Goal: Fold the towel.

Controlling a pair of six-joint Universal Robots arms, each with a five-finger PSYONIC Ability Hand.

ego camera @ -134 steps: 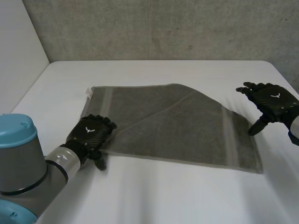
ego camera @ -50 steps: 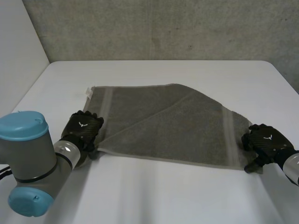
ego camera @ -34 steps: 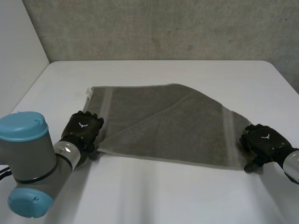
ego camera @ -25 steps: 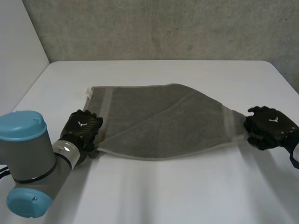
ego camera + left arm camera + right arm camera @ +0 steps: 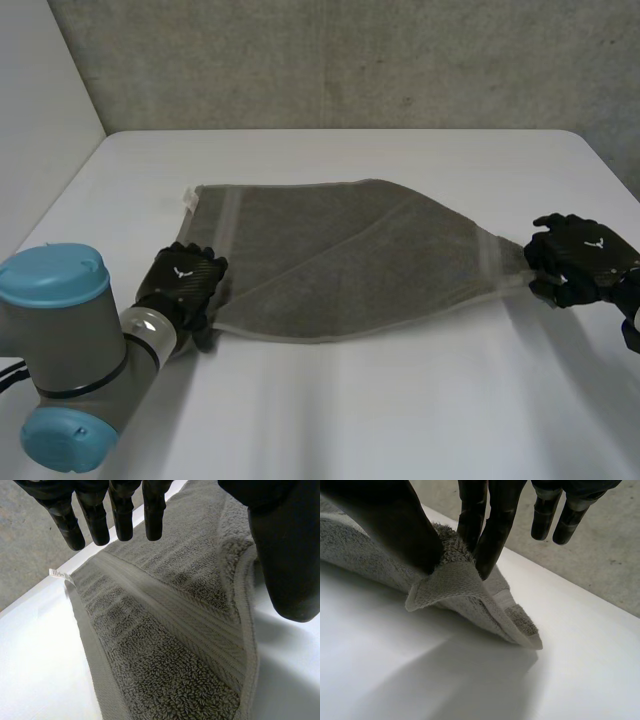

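While my left hand (image 5: 185,283) rests with straight fingers on the near left corner of the towel (image 5: 350,260), my right hand (image 5: 585,262) has now pinched the right corner and raised it off the worktop (image 5: 400,420); I think the folding can begin.

- I am holding my left hand (image 5: 120,505) over the grey towel (image 5: 150,675), its fingers (image 5: 152,515) hanging straight and spread above the pile.
- The thumb (image 5: 287,565) is standing apart from them, just beside the towel's hemmed edge.
- A flat woven band (image 5: 200,630) is running across the pile.
- A white label (image 5: 59,573) is sticking out at the far corner, over the white table (image 5: 30,650).
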